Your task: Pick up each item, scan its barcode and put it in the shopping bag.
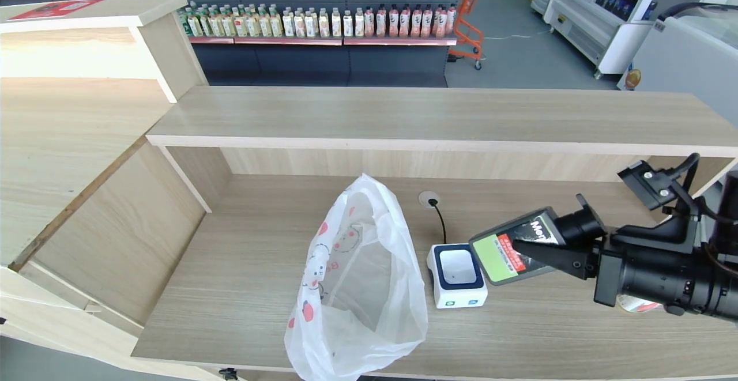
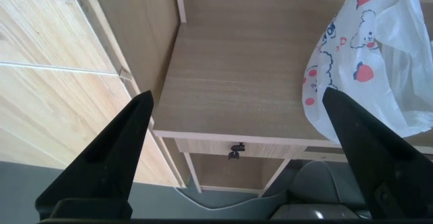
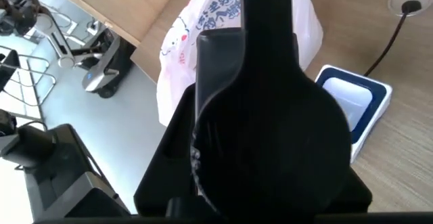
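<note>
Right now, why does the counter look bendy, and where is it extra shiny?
Head view: the counter ledge bows toward the picture's edges, probably bent by the lens, and the side counter is washed pale by glare. Left wrist view: the open left pincer shows as black shapes against bright wood. Right wrist view: the scanner has a window that gleams pale.

– Any writing to read here?
– Hardly. The dark flat box with a green panel (image 1: 501,254) bears white letters, partly hidden, and a red label in tiny print. Blue characters on the white plastic bag (image 1: 369,312) are illegible.
</note>
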Tool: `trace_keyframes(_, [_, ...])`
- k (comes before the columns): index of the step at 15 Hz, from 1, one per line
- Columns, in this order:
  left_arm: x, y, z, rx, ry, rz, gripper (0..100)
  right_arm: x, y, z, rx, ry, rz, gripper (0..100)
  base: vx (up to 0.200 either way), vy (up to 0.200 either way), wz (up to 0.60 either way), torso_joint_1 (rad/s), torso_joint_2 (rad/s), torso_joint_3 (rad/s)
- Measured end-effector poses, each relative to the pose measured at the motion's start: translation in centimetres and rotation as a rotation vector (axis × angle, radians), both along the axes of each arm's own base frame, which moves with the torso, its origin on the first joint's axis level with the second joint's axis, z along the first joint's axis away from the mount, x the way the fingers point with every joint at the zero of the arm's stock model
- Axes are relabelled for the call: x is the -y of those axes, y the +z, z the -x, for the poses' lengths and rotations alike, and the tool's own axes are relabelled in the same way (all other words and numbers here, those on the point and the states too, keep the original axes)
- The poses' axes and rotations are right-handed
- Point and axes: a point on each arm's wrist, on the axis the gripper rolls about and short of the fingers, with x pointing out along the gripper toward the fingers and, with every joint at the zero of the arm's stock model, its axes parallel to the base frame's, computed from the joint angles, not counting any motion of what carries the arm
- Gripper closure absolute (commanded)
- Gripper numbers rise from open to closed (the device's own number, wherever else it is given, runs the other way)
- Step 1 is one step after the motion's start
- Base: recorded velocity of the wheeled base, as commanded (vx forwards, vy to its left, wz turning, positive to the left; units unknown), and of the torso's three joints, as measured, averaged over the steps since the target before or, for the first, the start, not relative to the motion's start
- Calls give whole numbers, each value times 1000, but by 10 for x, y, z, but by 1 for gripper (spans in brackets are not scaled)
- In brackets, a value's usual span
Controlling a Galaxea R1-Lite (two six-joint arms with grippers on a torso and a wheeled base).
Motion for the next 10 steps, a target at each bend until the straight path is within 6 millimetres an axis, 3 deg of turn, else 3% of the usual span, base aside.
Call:
trace_keyframes(3, [0,0,0,0,-1,0,0,-17,-15,-11,-64,35,40,100,0,0,0,0,0,0])
trace_keyframes(10, [0,0,0,0,-1,0,0,-66,-66,-72,-74,95,233,100,0,0,0,0,0,0])
